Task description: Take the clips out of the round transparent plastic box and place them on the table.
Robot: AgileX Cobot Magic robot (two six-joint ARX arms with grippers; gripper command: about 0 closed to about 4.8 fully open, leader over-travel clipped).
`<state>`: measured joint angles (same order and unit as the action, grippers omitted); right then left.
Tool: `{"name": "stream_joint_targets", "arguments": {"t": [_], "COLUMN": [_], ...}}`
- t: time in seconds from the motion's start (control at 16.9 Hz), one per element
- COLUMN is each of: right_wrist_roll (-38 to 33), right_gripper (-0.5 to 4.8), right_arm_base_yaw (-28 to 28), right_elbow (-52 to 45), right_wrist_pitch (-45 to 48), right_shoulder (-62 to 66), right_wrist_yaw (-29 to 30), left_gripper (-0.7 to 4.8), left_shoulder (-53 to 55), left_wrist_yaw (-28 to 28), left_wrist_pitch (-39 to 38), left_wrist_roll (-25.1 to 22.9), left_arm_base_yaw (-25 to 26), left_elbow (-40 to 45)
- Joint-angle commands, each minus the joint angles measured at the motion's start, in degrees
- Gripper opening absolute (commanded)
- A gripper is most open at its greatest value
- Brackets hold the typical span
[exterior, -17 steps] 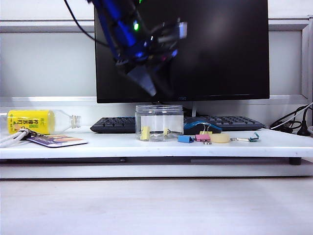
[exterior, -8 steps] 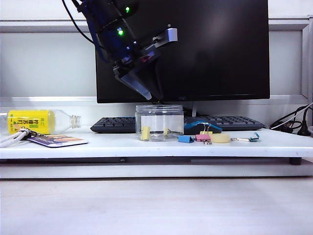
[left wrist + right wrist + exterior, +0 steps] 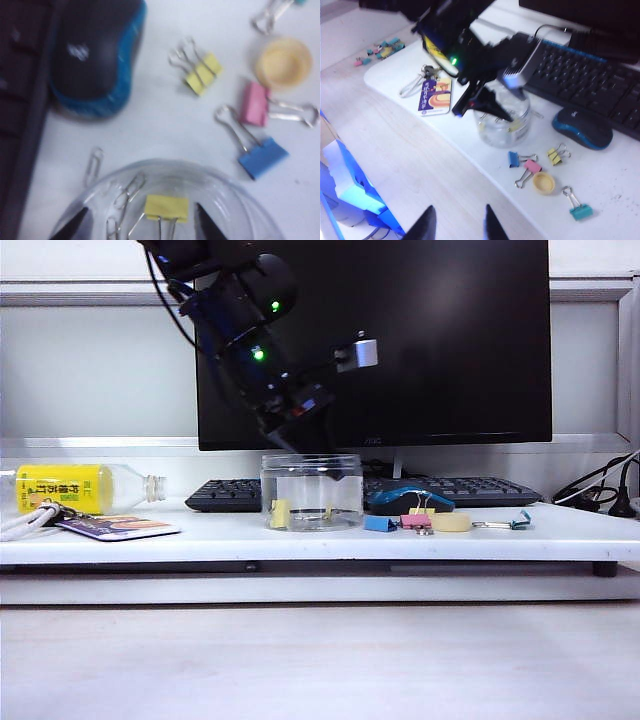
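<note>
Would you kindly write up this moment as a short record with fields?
Left pincer: open, fingertips inside the round transparent plastic box
Right pincer: open, empty, raised away from the table
Clips in box: at least one yellow clip
Clips on table: yellow, pink, blue, teal
Nearby: mouse, round cap

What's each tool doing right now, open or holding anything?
Left tool: open, fingers inside the round transparent plastic box, either side of a yellow clip, nothing gripped.
Right tool: open, empty, off to the side.
</note>
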<state>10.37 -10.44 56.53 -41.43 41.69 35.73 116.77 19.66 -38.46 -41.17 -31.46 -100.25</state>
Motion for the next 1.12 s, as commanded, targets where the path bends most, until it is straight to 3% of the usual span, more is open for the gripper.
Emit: {"name": "stream_joint_targets", "arguments": {"t": [0.06, 0.24, 0.47, 1.12], "right_wrist_roll": [0.1, 0.1, 0.1, 0.1], "right_gripper": [1.26, 1.26, 1.26, 1.26], "right_arm_base_yaw": [0.0, 0.0, 0.0, -0.1], "right_elbow": [-1.1, -1.5, -1.5, -1.5], "right_wrist_pitch": [1.2, 1.5, 1.9, 1.9], "right_shoulder": [-0.2, -0.2, -0.2, -0.2], "right_wrist_yaw": [0.3, 0.3, 0.4, 0.5], "left_gripper": [2.73, 2.73, 2.73, 2.73], "left_shoulder": [2.1, 3.6, 3.8, 8.5], "left_wrist_yaw": [1.1, 1.0, 0.8, -2.6], "left_wrist_pitch": [-5.9, -13.8, -18.7, -19.0], "left_wrist_roll": [-0.4, -0.9, -2.2, -3.9], "left_arm_base_yaw": [0.0, 0.0, -0.1, -0.8], "left_elbow": [-5.5, -12.0, -13.4, -13.4]}}
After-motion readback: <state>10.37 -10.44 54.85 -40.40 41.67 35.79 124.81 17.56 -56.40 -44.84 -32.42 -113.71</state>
